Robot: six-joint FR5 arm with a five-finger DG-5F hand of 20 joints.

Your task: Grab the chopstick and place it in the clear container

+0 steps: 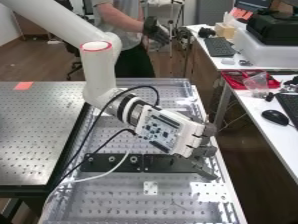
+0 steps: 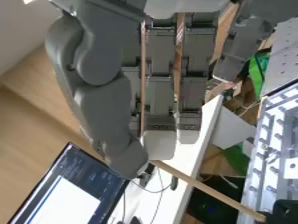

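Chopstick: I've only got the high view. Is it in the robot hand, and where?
Observer: Looks pinched. In the wrist view, the chopstick comes out between the thumb and a pale fingertip of the robot hand.

Operator: Copy. Does much stick out?

Observer: Yes, a long stretch slants out past that fingertip. Can't tell how much the thumb hides, so I'd guess the grip is nearer one end, but wouldn't bank on it.

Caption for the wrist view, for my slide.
Chopstick in the hand, pinched between thumb and fingertips, slanting out beside a lit screen.
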